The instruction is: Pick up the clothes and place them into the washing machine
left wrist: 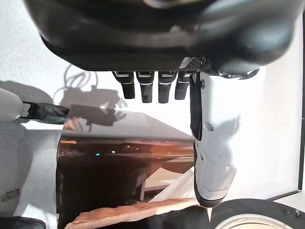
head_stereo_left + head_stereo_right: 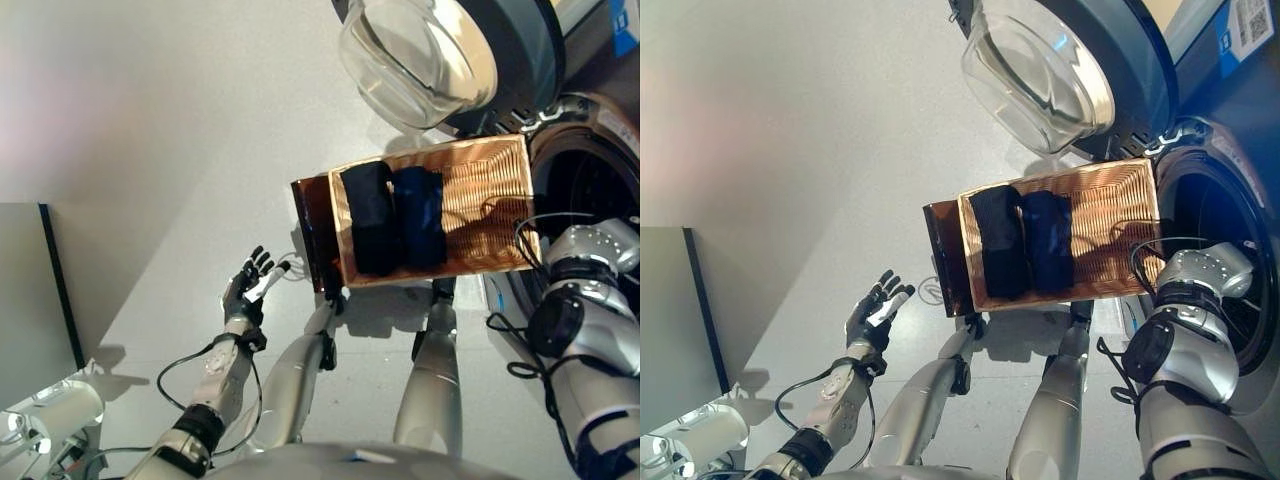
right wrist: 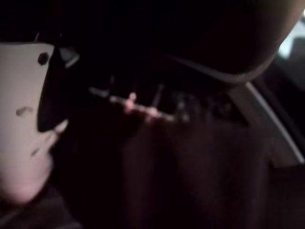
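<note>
While clear of left hand [image 2: 250,285], clothes [image 2: 392,217] in basket [image 2: 490,190]

I count two folded garments in one wicker basket [image 2: 485,190]: a black one [image 2: 367,215] and a navy one [image 2: 420,213], side by side. One washing machine [image 2: 1220,215], one glass door [image 2: 420,60], at my right hand.
</note>
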`<state>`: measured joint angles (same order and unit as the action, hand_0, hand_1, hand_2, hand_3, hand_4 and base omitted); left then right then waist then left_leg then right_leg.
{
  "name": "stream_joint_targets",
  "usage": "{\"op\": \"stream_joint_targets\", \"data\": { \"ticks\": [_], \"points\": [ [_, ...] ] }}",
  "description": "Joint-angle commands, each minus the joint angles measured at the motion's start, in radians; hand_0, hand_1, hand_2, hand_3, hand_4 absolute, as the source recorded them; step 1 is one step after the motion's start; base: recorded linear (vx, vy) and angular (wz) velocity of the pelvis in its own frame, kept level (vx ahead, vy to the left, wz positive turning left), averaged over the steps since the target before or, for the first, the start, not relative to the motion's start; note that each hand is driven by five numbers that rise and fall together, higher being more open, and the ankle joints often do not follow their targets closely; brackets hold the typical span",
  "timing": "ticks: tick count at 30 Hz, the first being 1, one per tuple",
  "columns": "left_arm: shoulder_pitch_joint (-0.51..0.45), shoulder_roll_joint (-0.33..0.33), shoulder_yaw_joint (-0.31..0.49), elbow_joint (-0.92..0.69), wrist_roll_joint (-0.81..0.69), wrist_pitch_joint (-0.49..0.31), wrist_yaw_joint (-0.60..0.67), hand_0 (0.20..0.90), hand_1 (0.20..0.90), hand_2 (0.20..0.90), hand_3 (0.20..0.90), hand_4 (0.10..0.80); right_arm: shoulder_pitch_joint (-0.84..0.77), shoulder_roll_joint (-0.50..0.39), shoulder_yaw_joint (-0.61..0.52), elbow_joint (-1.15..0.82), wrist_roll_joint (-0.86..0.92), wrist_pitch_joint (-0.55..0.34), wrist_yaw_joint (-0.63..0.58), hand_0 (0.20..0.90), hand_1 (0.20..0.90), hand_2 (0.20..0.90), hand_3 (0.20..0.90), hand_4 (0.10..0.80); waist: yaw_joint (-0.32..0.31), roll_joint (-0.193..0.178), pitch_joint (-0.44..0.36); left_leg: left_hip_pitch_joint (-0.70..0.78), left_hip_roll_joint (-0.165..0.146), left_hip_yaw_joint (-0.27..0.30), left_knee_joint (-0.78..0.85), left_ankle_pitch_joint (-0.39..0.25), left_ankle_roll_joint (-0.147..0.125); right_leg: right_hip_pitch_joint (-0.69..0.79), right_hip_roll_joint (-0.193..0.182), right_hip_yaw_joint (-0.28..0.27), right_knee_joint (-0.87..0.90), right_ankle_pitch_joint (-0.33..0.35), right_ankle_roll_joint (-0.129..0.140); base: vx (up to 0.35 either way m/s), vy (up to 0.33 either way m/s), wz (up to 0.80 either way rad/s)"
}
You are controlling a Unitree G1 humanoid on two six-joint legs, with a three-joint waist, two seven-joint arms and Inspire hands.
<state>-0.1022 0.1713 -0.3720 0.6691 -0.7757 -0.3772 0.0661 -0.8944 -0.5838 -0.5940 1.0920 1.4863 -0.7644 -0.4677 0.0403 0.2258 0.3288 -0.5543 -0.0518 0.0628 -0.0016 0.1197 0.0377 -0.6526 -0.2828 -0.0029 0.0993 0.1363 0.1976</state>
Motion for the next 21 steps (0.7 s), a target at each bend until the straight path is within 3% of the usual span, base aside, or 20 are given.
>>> {"op": "stream_joint_targets", "data": {
  "ticks": [1,5,7,9,15,18,21],
  "points": [
    [0.035,0.033,0.032,-0.033,0.009,-0.060,0.014,0.900,0.900,0.900,0.900,0.800,-0.009,-0.122,0.100,-0.033,-0.103,-0.049,0.010,0.900,0.900,0.900,0.900,0.800,-0.013,0.002,-0.066,-0.014,0.037,-0.005,0.114,-0.064,-0.135,0.012,0.025,-0.002,0.072,-0.005,-0.046,0.000,0.000,0.00],
    [0.039,0.033,0.035,-0.022,0.000,-0.051,0.015,0.900,0.900,0.900,0.900,0.800,0.002,-0.096,0.119,0.015,-0.090,-0.001,0.010,0.900,0.900,0.900,0.900,0.800,-0.012,-0.006,-0.063,-0.011,0.038,-0.001,0.115,-0.064,-0.135,0.022,0.026,-0.004,0.067,-0.001,-0.046,0.000,0.000,0.00],
    [0.030,0.034,0.035,-0.014,0.001,-0.048,0.015,0.900,0.900,0.900,0.900,0.800,0.013,-0.098,0.164,0.089,-0.142,0.098,0.001,0.900,0.900,0.900,0.900,0.800,-0.009,-0.017,-0.061,-0.001,0.042,0.002,0.119,-0.069,-0.135,0.039,0.026,-0.008,0.063,-0.002,-0.046,0.000,-0.033,0.03],
    [0.033,0.035,0.036,-0.025,-0.002,-0.053,0.011,0.900,0.900,0.900,0.900,0.800,0.022,-0.080,0.197,0.109,-0.203,0.137,-0.004,0.900,0.900,0.900,0.900,0.800,-0.008,-0.023,-0.056,0.007,0.043,0.003,0.119,-0.069,-0.134,0.055,0.023,-0.013,0.057,0.002,-0.045,-0.006,-0.033,0.02],
    [0.050,0.041,0.053,-0.032,-0.006,-0.052,-0.004,0.900,0.900,0.900,0.900,0.800,0.098,0.018,0.241,0.131,-0.252,0.211,0.045,0.900,0.900,0.900,0.900,0.800,0.001,-0.044,-0.053,0.036,0.045,-0.005,0.128,-0.081,-0.134,0.108,0.021,-0.028,0.046,-0.003,-0.042,0.018,-0.020,0.04],
    [0.059,0.060,0.086,-0.045,0.003,-0.052,-0.013,0.900,0.900,0.900,0.900,0.800,0.154,0.066,0.354,0.155,-0.388,0.322,0.095,0.900,0.900,0.900,0.900,0.800,0.007,-0.075,-0.050,0.051,0.050,-0.005,0.128,-0.070,-0.134,0.138,0.023,-0.039,0.026,0.013,-0.045,-0.007,-0.044,0.02],
    [0.074,0.070,0.116,-0.061,0.009,-0.052,-0.018,0.900,0.900,0.900,0.900,0.800,0.199,0.103,0.411,0.113,-0.478,0.343,0.103,0.900,0.900,0.900,0.900,0.800,0.005,-0.095,-0.050,0.066,0.055,-0.006,0.128,-0.075,-0.136,0.162,0.026,-0.046,0.019,0.011,-0.045,0.008,-0.042,0.06]
  ]
}}
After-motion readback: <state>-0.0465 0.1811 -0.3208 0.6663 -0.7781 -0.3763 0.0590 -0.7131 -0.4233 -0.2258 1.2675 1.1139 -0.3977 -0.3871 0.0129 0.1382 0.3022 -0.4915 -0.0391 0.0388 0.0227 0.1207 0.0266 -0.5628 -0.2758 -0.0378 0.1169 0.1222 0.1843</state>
